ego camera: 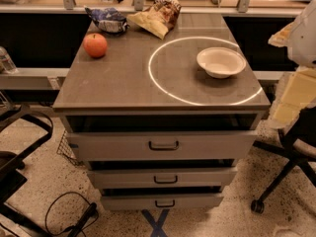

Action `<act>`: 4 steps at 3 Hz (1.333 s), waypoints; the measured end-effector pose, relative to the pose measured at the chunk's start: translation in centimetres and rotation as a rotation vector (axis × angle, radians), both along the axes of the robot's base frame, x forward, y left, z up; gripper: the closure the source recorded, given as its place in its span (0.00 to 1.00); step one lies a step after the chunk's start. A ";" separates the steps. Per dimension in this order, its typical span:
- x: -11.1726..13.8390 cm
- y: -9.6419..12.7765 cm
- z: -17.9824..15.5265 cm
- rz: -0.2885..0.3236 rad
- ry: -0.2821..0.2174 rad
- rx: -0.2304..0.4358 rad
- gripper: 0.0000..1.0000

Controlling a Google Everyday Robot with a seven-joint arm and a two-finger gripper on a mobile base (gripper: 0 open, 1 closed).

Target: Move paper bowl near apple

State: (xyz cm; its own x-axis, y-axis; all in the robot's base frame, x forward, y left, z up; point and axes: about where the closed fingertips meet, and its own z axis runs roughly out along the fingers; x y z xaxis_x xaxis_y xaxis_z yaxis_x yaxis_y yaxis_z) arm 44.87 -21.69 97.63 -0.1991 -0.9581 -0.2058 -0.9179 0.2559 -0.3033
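Note:
The off-white paper bowl [220, 62] stands upright on the right side of the grey cabinet top [123, 78], inside a bright ring of light. The orange-red apple [95, 45] sits near the far left corner, well apart from the bowl. My gripper [295, 97] hangs off the cabinet's right edge, below the white arm housing [302, 31]. It is to the right of the bowl, higher than the top, and holds nothing that I can see.
A blue-and-white snack bag [108, 19] and a tan snack bag [157, 15] lie at the back edge of the top. Three drawers [163, 145] stand slightly open below. Office chairs stand at the left [19, 147] and right [291, 157]. A cable lies on the floor.

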 end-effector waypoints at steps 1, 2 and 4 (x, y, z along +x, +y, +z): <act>0.3 -0.4 -0.6 0.037 -0.078 -0.017 0.00; 0.9 -1.1 -1.7 0.147 -0.207 -0.064 0.00; 6.7 -0.2 0.6 0.321 -0.558 -0.145 0.00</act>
